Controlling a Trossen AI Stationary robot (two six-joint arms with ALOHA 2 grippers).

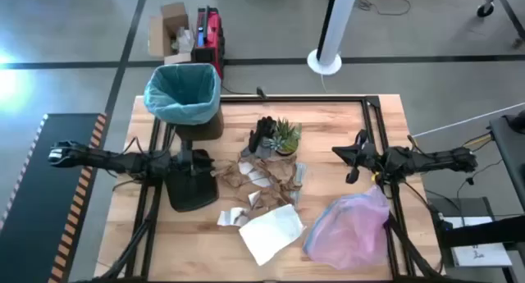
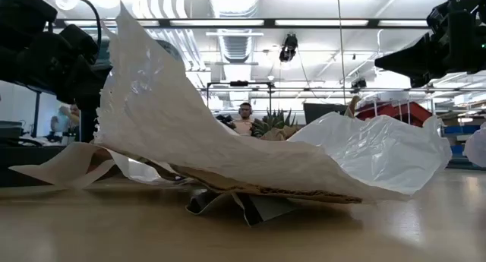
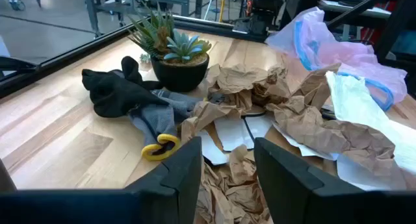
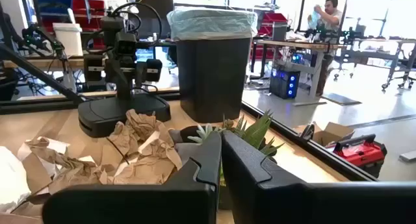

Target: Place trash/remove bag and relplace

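The trash is a litter of crumpled brown paper (image 1: 264, 181) and white sheets (image 1: 271, 232) lying in the middle of the table. The light teal bag (image 1: 181, 93) lines a dark bin (image 4: 214, 74) at the table's far left, its rim folded over the bin's top. My left gripper (image 1: 211, 163) hovers open left of the litter; in its wrist view the gripper (image 3: 226, 149) has brown paper (image 3: 305, 113) ahead of it and nothing between its fingers. My right gripper (image 1: 340, 152) is shut right of the litter, above the table, pointing toward the bin (image 4: 221, 141).
A small potted plant (image 1: 285, 136) and a black glove (image 1: 262, 135) sit behind the litter. A pinkish plastic bag (image 1: 349, 225) lies at the near right. A black stand base (image 1: 192, 189) sits under my left gripper. A dark rail frames the table's far edge (image 1: 312, 98).
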